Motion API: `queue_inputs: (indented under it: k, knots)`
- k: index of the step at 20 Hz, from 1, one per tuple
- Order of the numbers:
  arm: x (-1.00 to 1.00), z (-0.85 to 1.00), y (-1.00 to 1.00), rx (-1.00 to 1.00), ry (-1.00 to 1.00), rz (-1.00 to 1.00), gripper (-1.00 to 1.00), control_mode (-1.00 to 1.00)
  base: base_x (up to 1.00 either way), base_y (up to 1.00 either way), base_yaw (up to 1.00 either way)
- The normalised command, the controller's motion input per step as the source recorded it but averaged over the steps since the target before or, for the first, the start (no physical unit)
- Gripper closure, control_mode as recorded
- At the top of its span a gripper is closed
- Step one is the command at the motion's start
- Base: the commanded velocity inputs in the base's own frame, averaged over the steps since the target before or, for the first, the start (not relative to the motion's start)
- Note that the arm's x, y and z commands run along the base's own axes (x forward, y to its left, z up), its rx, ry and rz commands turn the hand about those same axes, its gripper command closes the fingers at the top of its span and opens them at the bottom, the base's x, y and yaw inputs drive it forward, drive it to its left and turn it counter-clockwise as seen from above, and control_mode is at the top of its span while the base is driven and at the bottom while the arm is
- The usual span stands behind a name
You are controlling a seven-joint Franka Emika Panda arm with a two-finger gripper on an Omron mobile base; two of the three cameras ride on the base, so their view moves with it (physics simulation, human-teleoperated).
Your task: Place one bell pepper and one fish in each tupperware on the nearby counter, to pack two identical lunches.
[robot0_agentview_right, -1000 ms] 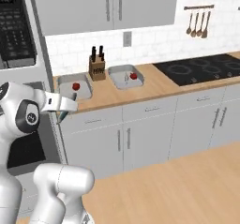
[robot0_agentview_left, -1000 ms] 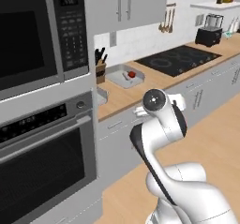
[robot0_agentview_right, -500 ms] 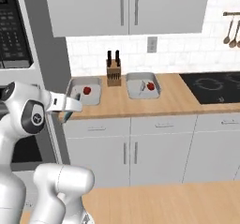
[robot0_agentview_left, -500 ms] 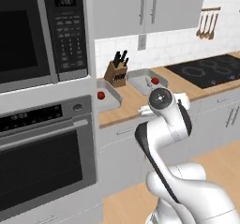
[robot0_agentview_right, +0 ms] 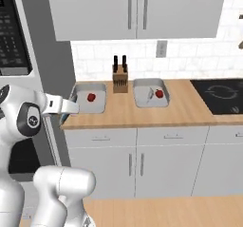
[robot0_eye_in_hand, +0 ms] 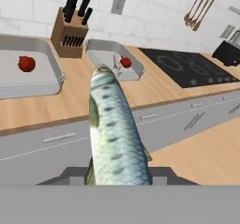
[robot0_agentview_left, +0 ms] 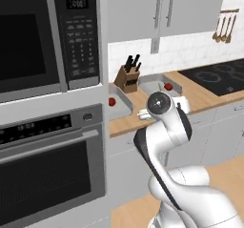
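My gripper (robot0_eye_in_hand: pixel 117 174) is shut on a silvery-grey fish (robot0_eye_in_hand: pixel 115 129), which juts forward toward the counter (robot0_eye_in_hand: pixel 75 99). Two pale grey tupperwares stand there. The left tupperware (robot0_eye_in_hand: pixel 51 63) holds one red bell pepper (robot0_eye_in_hand: pixel 26 63). In the right tupperware (robot0_eye_in_hand: pixel 101 47) lie a bell pepper (robot0_eye_in_hand: pixel 125 62) and a slim fish (robot0_eye_in_hand: pixel 115 61). From the right base view, the gripper (robot0_agentview_right: pixel 71 108) hovers at the counter's left front corner, just short of the left tupperware (robot0_agentview_right: pixel 97 108) with its pepper (robot0_agentview_right: pixel 91 97). The right tupperware (robot0_agentview_right: pixel 142 100) lies further right.
A wooden knife block (robot0_agentview_right: pixel 119 74) stands against the wall between the two trays. A black cooktop (robot0_agentview_right: pixel 220 94) is set into the counter at the right. A tall oven and microwave column (robot0_agentview_left: pixel 52 103) stands to the left of the counter. Utensils (robot0_eye_in_hand: pixel 194 12) hang on the wall.
The base has moved, so the whole scene has shifted: trays and knife block now sit further right and closer in both base views. The gripper keeps its hold on the fish.
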Motion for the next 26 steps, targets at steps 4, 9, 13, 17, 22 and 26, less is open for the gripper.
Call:
queue_inputs:
  k: [4, 9, 13, 17, 22, 26]
  knots:
    - [0.00, 0.00, 0.00, 0.00, 0.00, 0.00, 1.00, 1.00, 0.75, -0.23, 0.05]
    - [0.61, 0.00, -0.36, 0.14, 0.14, 0.20, 1.00, -1.00, 0.08, -0.13, 0.03]
    - [1.00, 0.00, 0.33, 0.21, 0.32, 0.18, 1.00, -1.00, 0.00, 0.00, 0.00]
    - [1.00, -0.17, 0.37, 0.17, 0.37, 0.10, 1.00, -1.00, 0.00, 0.00, 0.00]
    - [1.00, -0.38, 0.12, 0.20, 0.17, 0.08, 1.00, -1.00, 0.00, 0.00, 0.00]
    - [0.78, -0.30, 0.36, 0.06, 0.00, 0.00, 1.00, -1.00, 0.00, 0.00, 0.00]
